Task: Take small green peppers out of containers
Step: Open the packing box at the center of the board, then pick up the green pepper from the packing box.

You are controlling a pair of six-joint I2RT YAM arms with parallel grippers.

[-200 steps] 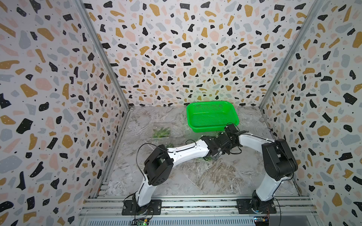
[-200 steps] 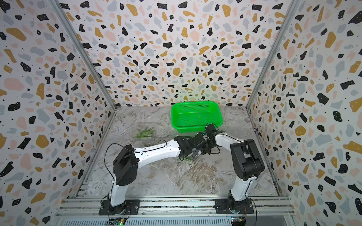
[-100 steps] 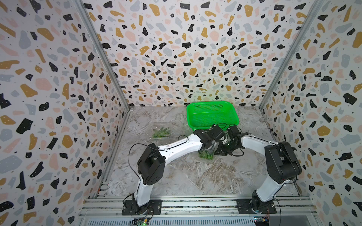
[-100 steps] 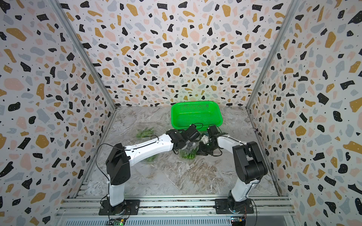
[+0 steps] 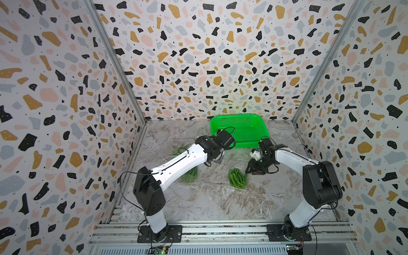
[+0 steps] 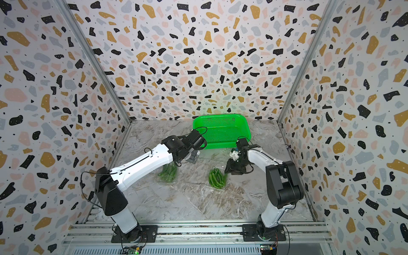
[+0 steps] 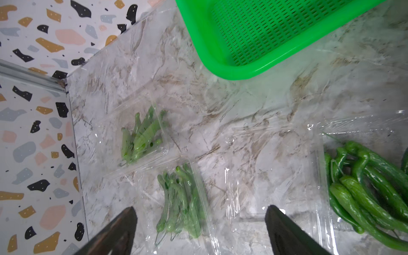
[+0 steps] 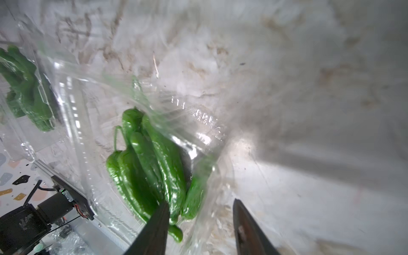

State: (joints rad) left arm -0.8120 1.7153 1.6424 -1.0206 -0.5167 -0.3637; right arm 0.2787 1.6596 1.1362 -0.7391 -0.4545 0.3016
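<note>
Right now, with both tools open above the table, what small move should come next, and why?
Probably lower the right tool onto the small green peppers in the nearest container and close. Its jaws stand apart, empty, beside that pile, which looks uncovered; the left tool hangs farther away.

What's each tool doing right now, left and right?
Left tool: open, holding nothing.
Right tool: open, jaws apart by the small green peppers, gripping nothing.
</note>
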